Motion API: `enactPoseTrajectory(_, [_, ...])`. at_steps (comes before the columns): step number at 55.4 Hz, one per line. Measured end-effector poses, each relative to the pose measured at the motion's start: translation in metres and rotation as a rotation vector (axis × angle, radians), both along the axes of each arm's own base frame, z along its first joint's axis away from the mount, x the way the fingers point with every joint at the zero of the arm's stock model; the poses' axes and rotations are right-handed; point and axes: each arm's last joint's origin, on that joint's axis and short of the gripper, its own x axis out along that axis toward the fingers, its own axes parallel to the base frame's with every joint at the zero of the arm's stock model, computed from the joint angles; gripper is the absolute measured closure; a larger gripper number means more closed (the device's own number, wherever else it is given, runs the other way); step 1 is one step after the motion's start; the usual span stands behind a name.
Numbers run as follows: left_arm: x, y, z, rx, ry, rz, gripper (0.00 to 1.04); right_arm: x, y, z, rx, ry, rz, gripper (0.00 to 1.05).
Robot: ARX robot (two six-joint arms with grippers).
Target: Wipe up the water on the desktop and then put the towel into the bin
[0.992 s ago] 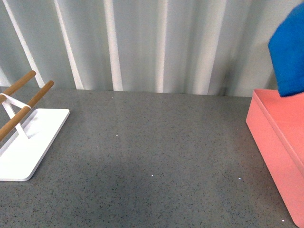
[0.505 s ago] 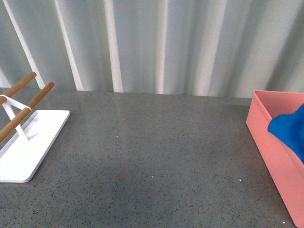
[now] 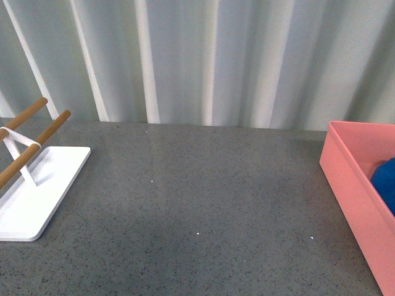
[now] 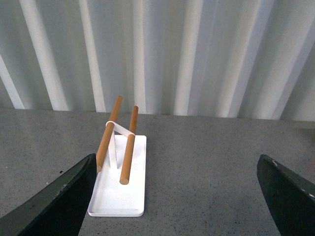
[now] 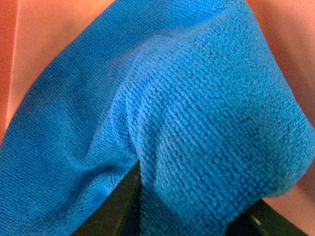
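Final step: towel (image 3: 385,185) is sitting inside the bin (image 3: 352,197) at 3 o'clock, desktop (image 3: 197,203) looking dry. Right gripper (image 5: 187,216) is releasing towel; next, lifting. Left gripper (image 4: 177,196) is spread, idling.

- Wall (image 3: 203,58) behind the work area: pale grey-white corrugated panel with vertical ribs, running the full width in the front view; the same ribbing (image 4: 197,54) fills the upper half of the left wrist view.
- Light: soft and even; the raised ribs catch bright white streaks, the hollows between them read grey. Wall darkens toward the far right.
- Rack (image 3: 34,185) at left, near the wall: flat white base with rounded corners, a white upright, and two wooden bars (image 4: 118,140) slanting upward side by side.
- A faint broad shadow lies across the near foreground.
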Motion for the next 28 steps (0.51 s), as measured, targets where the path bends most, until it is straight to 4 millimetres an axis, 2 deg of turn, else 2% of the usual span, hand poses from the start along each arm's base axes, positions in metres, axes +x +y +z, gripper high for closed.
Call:
enactPoseTrajectory(2, [0.0, 0.0, 0.0, 0.0, 0.0, 0.0, 0.07, 0.0, -0.002, 0.002, 0.009, 0.001, -0.009, 0.52])
enactPoseTrajectory(5, [0.0, 0.0, 0.0, 0.0, 0.0, 0.0, 0.07, 0.001, -0.003, 0.004, 0.015, -0.002, -0.014, 0.46])
enactPoseTrajectory(11, [0.0, 0.0, 0.0, 0.0, 0.0, 0.0, 0.07, 0.0, -0.006, 0.013, 0.033, -0.019, -0.031, 0.22])
enactPoseTrajectory(17, [0.0, 0.0, 0.0, 0.0, 0.0, 0.0, 0.07, -0.001, -0.005, 0.021, 0.06, -0.035, -0.034, 0.07])
enactPoseTrajectory(24, [0.0, 0.0, 0.0, 0.0, 0.0, 0.0, 0.07, -0.001, 0.0, 0.038, 0.068, -0.097, -0.029, 0.07])
enactPoseTrajectory(28, [0.0, 0.0, 0.0, 0.0, 0.0, 0.0, 0.07, -0.002, 0.007, 0.057, 0.027, -0.197, -0.016, 0.07])
